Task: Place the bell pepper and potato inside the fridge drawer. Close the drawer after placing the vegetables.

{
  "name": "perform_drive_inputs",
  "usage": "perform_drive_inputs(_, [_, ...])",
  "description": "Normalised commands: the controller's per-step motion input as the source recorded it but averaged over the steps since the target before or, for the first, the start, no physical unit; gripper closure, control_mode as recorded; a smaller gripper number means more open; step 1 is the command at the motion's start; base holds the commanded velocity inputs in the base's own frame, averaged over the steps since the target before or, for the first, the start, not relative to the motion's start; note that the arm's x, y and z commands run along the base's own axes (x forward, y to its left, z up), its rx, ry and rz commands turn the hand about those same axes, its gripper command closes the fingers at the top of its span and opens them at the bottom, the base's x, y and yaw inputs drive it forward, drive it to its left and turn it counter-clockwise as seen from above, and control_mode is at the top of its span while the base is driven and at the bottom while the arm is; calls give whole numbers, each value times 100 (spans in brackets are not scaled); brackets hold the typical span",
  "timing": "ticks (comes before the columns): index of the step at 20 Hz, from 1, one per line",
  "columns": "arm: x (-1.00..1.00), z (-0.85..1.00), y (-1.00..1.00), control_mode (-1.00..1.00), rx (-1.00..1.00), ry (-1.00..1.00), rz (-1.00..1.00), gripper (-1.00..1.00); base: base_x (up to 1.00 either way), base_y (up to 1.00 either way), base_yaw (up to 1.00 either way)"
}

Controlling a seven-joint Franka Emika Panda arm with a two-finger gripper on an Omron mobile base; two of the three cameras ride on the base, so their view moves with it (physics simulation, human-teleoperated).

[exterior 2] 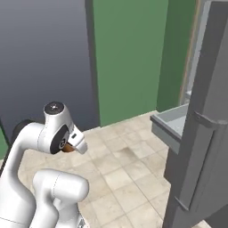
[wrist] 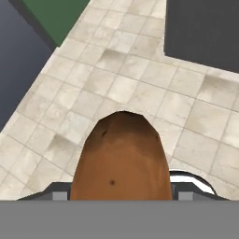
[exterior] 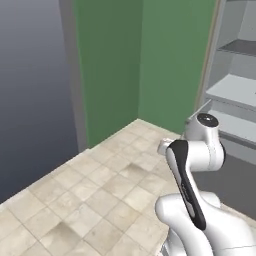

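**Carrying the potato toward the drawer**

I am holding the potato [wrist: 120,158] in my hand [wrist: 122,189], clenched on it from both sides. In the hand view it is bulging up right in front of the camera, its brown rounded end pointing away from me over the tiled floor [wrist: 140,74]. In the right base view a sliver of brown is peeking out just under my wrist [exterior 2: 67,148], so the potato is riding above the floor, not resting on anything.

I am judging it to be firm and fairly light, with a dull skin that should not slip much. Its oval shape is the awkward part: squeezed across the narrow middle it should sit steady, but gripped near a tapering end it could squirt out. My fingers are mostly hidden behind it, so I cannot tell exactly where along its length they are pressing.

The drawer [exterior 2: 171,124] is standing pulled out of the fridge, well apart from my hand and off toward the right edge of the right base view, its pale inside facing up. I am expecting to need a long swing across the floor before lowering the potato over the open box, staying clear of its rim.
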Motion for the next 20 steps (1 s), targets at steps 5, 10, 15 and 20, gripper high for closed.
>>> perform_drive_inputs(5, [0, 0, 0, 100, 0, 0, 0, 100, 79, 21, -40])
perform_drive_inputs(10, [0, 0, 0, 100, 0, 0, 0, 100, 71, 46, -47])
perform_drive_inputs(15, [0, 0, 0, 100, 0, 0, 0, 100, 75, 31, -48])
perform_drive_inputs(20, [0, 0, 0, 100, 0, 0, 0, 100, 73, 31, -50])
